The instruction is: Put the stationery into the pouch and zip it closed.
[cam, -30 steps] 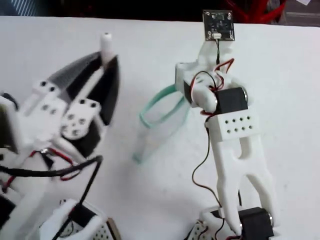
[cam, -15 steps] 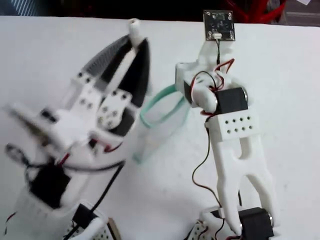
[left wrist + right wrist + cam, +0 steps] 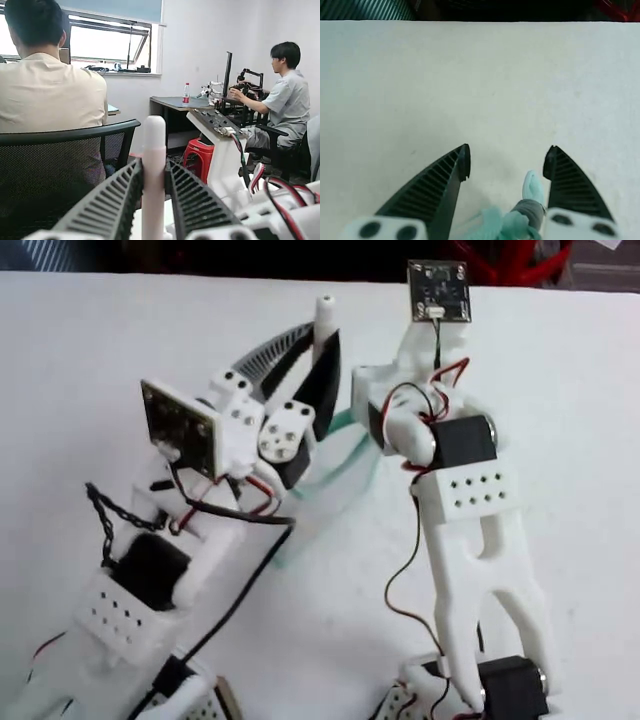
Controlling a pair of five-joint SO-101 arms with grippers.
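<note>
Two arms over a white table (image 3: 560, 390) in the high view. The left gripper (image 3: 322, 340) is clamped on a white pen (image 3: 326, 312), and it overlaps one side edge of the teal-rimmed clear pouch (image 3: 345, 468). The pen tip pokes out past the pouch's far end. The right arm covers the pouch's opposite edge.

Left wrist view: the left gripper (image 3: 153, 167) has both ribbed black jaws pressed against the pen (image 3: 154, 145), which stands up between them.

Right wrist view: the right gripper (image 3: 508, 152) is spread wide, with bare table (image 3: 470, 75) beyond the tips. The pouch (image 3: 496, 222) lies bunched at the jaw roots. A teal tab (image 3: 533, 187) rises just beside one jaw; I cannot tell whether they touch.
</note>
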